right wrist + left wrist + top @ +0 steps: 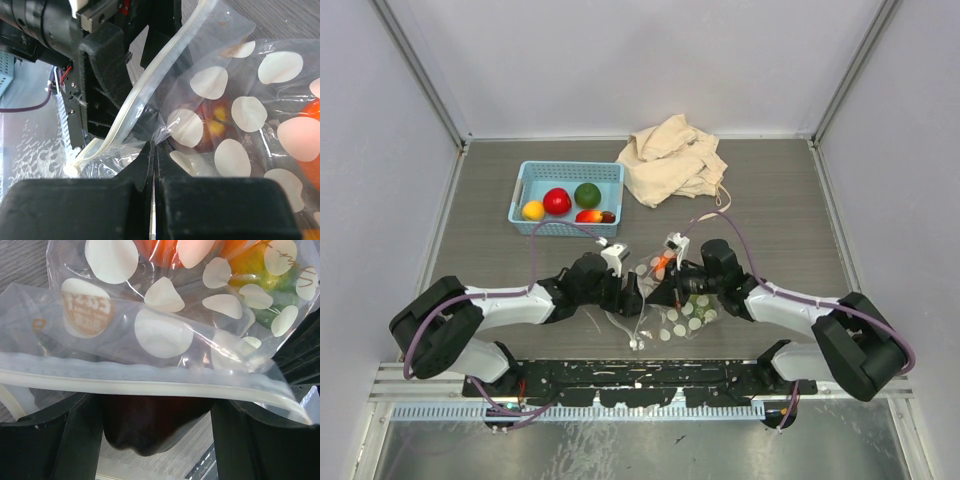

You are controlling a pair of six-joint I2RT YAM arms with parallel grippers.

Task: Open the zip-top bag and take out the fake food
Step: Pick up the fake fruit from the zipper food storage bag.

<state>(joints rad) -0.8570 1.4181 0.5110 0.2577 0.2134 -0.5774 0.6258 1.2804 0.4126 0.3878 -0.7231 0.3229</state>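
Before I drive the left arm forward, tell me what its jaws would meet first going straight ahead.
The dark maroon fake food, which fills the gap between the jaws of the left gripper, with the white zip strip of the zip-top bag lying across it. Whether the jaws touch it yet is unclear.

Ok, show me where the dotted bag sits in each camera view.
Top view: bag just below the centre of the picture.
Left wrist: it fills the upper two thirds.
Right wrist: it covers the right half.
Shared landmark: the orange food inside it.
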